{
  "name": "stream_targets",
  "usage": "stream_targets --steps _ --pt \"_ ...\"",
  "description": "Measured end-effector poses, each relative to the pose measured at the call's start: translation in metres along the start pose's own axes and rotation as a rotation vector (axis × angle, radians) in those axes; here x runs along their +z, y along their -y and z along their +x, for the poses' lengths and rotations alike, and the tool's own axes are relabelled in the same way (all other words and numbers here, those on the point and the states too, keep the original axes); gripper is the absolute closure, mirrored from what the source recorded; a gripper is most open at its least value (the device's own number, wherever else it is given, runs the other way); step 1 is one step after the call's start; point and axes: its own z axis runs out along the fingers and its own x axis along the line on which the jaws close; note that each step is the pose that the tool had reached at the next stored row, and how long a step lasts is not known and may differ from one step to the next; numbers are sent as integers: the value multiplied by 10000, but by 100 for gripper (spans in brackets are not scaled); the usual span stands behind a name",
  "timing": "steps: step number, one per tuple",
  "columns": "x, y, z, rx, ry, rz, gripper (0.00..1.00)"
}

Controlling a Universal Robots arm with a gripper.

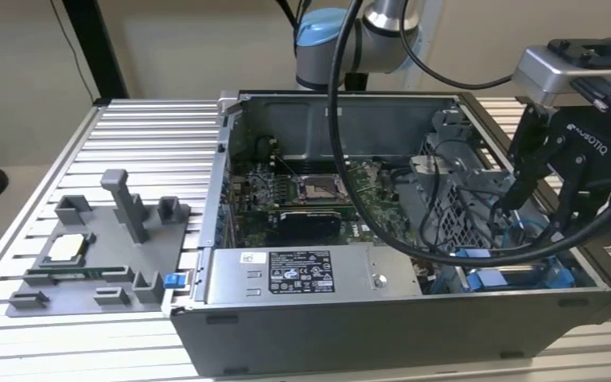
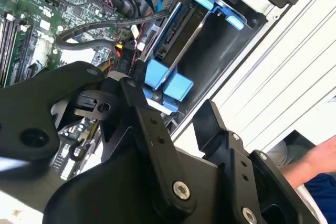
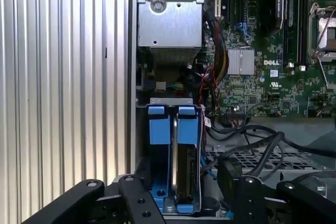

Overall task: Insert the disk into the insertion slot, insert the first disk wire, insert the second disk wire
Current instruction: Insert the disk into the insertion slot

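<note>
- The gripper (image 1: 547, 203) hangs over the corner of the computer case (image 1: 391, 334) on the exterior view's right. Its jaws stand apart and nothing is clamped between them.
- The disk (image 3: 185, 174) stands on edge inside the insertion slot (image 2: 226, 51) at that corner. It is just beside the power-supply box (image 1: 289, 278), and the blue tabs (image 3: 161, 125) show at the slot's mouth.
- Whether the disk is fully home I cannot tell. If it sits proud, a plug pressed against it would probably meet resistance and skew.
- Loose black cables (image 3: 262, 148) lie beside the slot, near the fingers. A finger could snag one, tugging at the motherboard (image 3: 262, 51).
- The tabs sit close under the jaws, so a careless descent might knock or crack them.
- A person's arm (image 2: 315, 158) is near the table edge, which is a collision hazard.
- The case rests on a ribbed aluminium table (image 1: 146, 127). A grey fixture (image 1: 93, 263) with posts sits toward the edge on the exterior view's left.
- A plain beige wall (image 1: 178, 40) stands behind.
</note>
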Motion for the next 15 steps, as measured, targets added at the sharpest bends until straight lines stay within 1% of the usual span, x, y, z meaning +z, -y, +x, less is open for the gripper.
stream_targets --steps 5,7,9,13,15 --pt "-2 0 0 0 1 -11 0" --pt "-22 -1 0 0 2 -11 0" --pt "-70 -8 0 0 0 -11 0" --pt "-198 -26 -1 0 -1 -11 0" --pt "-249 -33 -1 0 1 -11 0"
